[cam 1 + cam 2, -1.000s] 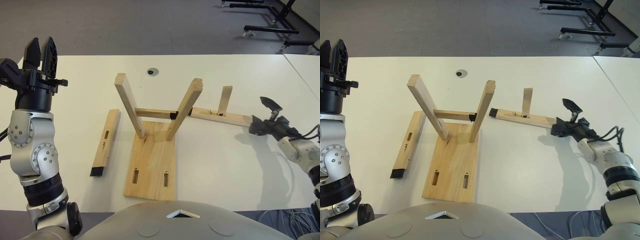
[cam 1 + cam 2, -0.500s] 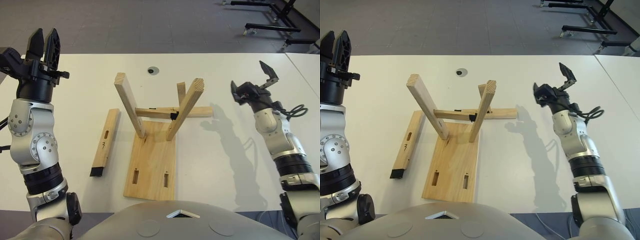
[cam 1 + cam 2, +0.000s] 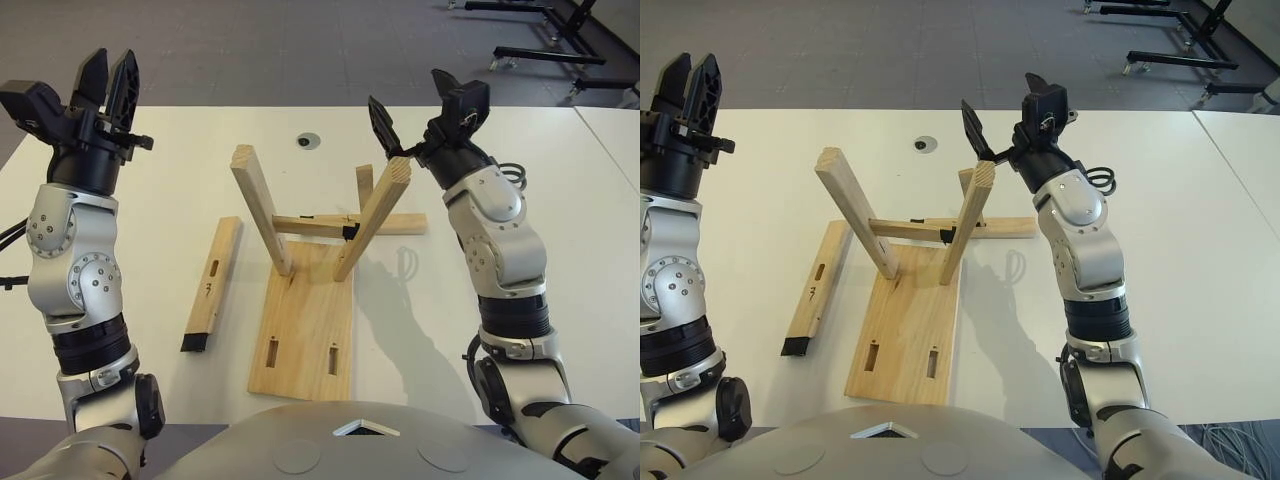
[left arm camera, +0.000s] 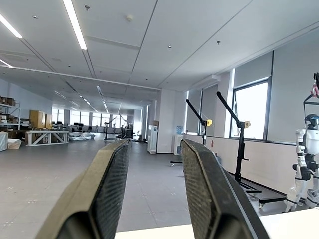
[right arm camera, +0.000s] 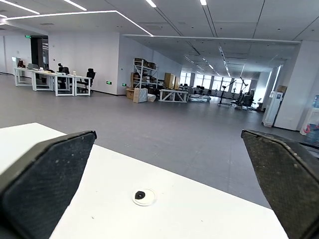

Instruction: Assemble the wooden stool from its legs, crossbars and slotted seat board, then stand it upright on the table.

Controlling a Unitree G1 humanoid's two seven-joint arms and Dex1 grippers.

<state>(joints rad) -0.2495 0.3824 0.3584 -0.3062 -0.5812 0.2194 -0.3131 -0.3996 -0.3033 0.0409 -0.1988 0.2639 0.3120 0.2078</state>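
Right claw (image 3: 412, 105) spread wide over a slanted, square pale-wood leg (image 3: 372, 215); left claw (image 3: 108, 65) raised, released; flat slotted seat board (image 3: 300, 335) on smooth white table (image 3: 150, 250).

The right gripper (image 5: 168, 135) is spread wide, its two dark padded fingers (image 5: 47, 174) far apart. Just ahead, between the fingers, lies a white table (image 5: 209, 219) with a small round, dark-centred port (image 5: 140, 195). Beyond the table's far edge are a grey floor (image 5: 164, 124), office desks (image 5: 45, 82) and storage shelves (image 5: 142, 74), under ceiling light strips (image 5: 75, 5).
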